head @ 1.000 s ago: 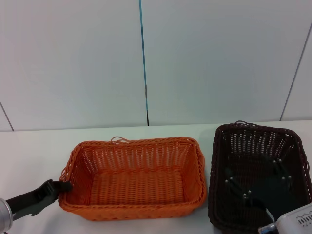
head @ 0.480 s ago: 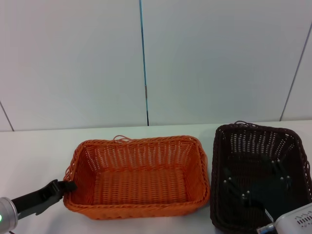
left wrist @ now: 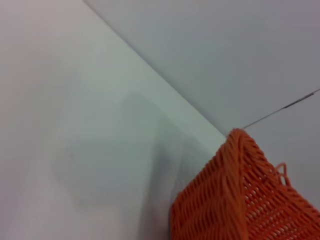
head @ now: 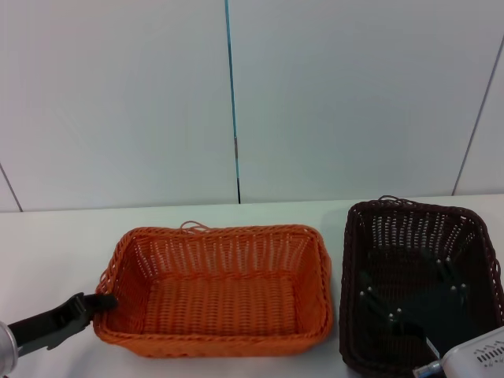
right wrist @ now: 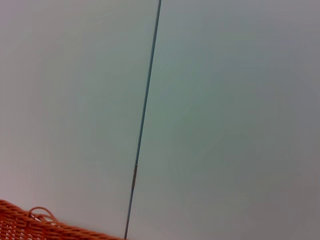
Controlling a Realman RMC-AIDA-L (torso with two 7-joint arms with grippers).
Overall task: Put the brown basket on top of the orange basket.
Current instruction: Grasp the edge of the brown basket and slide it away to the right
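Pale grey wall panels run behind a white table [head: 47, 236], with a thin dark-blue seam [head: 232, 102] dropping down the wall to the table's back edge. On the table sit two woven baskets side by side, close together but with a narrow strip of table between them. To the robot's left is the orange basket [head: 214, 290], rectangular with sloped openwork sides and a braided rim, and a small loose loop [head: 194, 227] sticking up from its far rim. To the robot's right is the brown basket [head: 421, 287], dark and of much the same shape, standing flat on the table beside the orange one, not on top of it. The left tool [head: 101, 301] reaches in low from the near left corner, its dark tip right at the orange basket's left end rim, touching it as far as I can see; whether its fingers are apart or clamped on the weave I cannot tell. The right tool [head: 409, 303] hangs down inside the brown basket, its black fingers spread apart above the woven floor, one toward each long side, gripping nothing. From the left wrist view only a corner of the orange basket, bare table and part of the wall with a seam show; the right wrist view catches the wall seam and a sliver of orange rim with the loop.
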